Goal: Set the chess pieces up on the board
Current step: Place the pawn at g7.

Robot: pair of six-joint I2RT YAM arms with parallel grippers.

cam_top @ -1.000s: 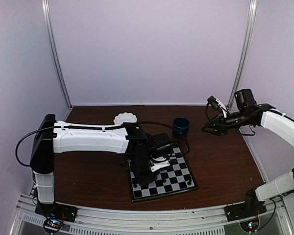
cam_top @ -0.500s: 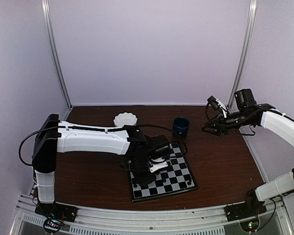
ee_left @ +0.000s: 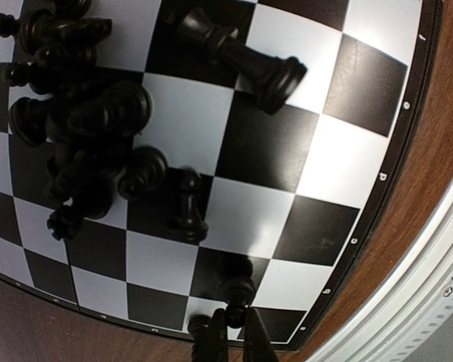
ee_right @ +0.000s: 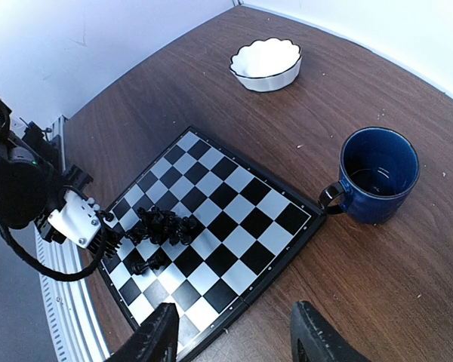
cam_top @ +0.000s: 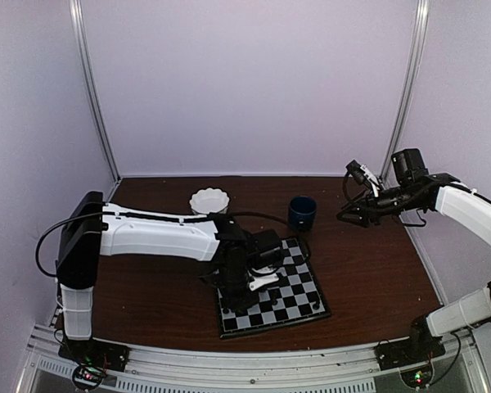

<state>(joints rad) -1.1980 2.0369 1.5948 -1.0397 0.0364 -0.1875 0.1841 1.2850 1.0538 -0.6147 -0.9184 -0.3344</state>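
The board (cam_top: 299, 295) lies at the table's near middle and also shows in the right wrist view (ee_right: 234, 204). My left gripper (ee_left: 236, 323) is shut on the head of a small black chess piece (ee_left: 238, 289), which stands on a dark square by the board's (ee_left: 340, 151) edge. Another piece (ee_left: 198, 326) stands just beside the left finger. A heap of black chess pieces (ee_left: 90, 128) lies nearby, with one pawn (ee_left: 187, 215) upright and one larger piece (ee_left: 245, 56) on its side. My right gripper (ee_right: 234, 339) is open and empty, held high to the right of the mug (cam_top: 348, 214).
A dark blue mug (cam_top: 302, 211) stands just beyond the board's far right corner. A white scalloped bowl (cam_top: 209, 199) stands at the back, left of the mug. The metal rail (ee_left: 438, 271) runs along the table's near edge close to the board.
My left arm has sunk a little and shifted slightly toward the board's near left part. My right arm has not moved.
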